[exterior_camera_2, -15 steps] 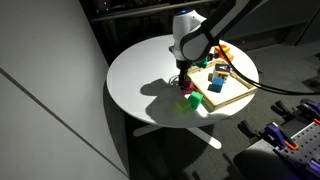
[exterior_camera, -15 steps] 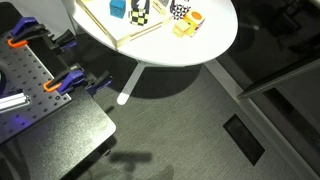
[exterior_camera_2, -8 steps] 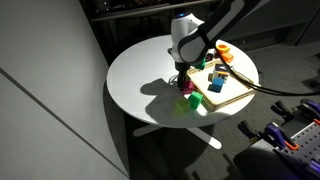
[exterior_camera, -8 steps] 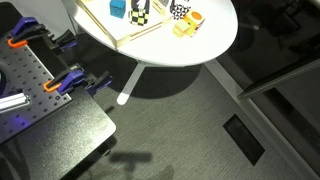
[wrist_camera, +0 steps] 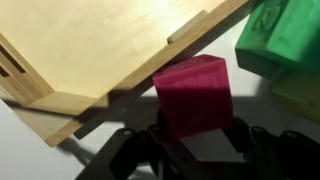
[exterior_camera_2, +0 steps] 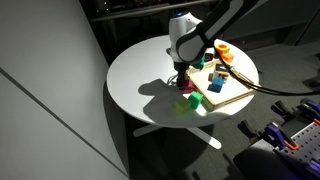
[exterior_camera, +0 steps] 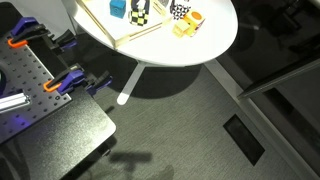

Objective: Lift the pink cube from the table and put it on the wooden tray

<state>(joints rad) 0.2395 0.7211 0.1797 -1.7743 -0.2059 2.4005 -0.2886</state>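
Where the pincer stands: the gripper (wrist_camera: 200, 133) has the pink cube (wrist_camera: 195, 95) between its two dark fingers, one close against each side; it looks clamped on the cube, though the contact itself sits low in the wrist view and in shadow.
Cube's place: not on the wooden tray (wrist_camera: 90, 40); it sits just outside the tray's raised rim strip, with a green block (wrist_camera: 285, 35) near on its other side.
Cube's height: whether it has left the table (exterior_camera_2: 135, 75) I cannot tell; in an exterior view the gripper (exterior_camera_2: 182, 75) hangs straight down over the pink spot beside the tray.
Step in hand: by my judgement the grasp is made and the lift is at its start; the placing is not yet done.
Next move calls for: a straight rise high enough for the cube's underside to clear the rim strip, then a short shift sideways over bare wood, then a gentle lowering before release.
Watch for: brushing the green block, or catching the rim on the way across.
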